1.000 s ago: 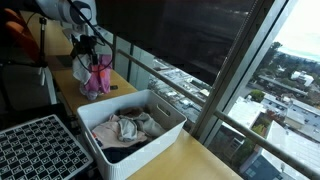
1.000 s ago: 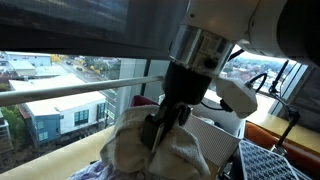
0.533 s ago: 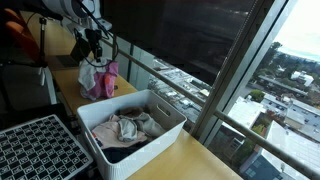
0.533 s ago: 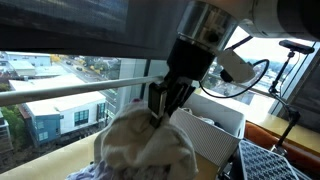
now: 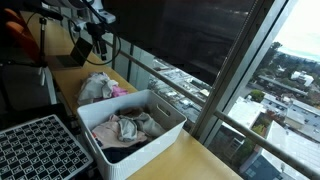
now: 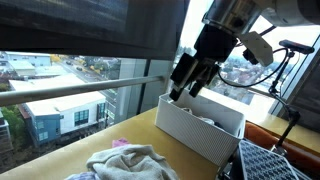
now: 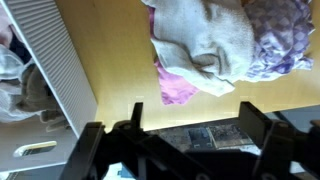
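The gripper hangs above the wooden table, its jaws wide apart and holding nothing. Below it lies a heap of cloths, near the white bin.

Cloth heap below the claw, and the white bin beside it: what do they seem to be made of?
Cloth heap: soft fabric, perhaps terry, judging by limp folds and a matte, fuzzy surface; beige, pink and purple-patterned pieces. White bin: probably rigid plastic, with finely ribbed, straight, faintly glossy walls. Tabletop: light wood or laminate; the look leaves that open.
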Controlling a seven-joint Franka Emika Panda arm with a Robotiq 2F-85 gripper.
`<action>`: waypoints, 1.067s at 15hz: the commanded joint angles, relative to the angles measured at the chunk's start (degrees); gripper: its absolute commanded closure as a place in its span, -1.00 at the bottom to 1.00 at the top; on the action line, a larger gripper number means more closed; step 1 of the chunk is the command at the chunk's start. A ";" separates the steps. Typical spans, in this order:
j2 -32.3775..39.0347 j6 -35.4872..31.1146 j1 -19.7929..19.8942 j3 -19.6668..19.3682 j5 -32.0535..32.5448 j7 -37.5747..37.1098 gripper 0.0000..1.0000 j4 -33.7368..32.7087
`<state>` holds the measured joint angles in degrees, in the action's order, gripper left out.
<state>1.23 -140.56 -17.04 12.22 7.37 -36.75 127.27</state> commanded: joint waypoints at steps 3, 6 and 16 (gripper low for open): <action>-7.38 -1.13 6.77 -2.82 0.50 3.06 -1.00 7.27; -8.17 -0.62 11.22 -5.55 0.31 6.90 -1.00 6.92; -4.96 -1.72 13.88 -6.50 1.52 8.32 -1.00 5.67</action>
<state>-5.74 -140.63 -4.39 5.85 7.47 -28.71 133.35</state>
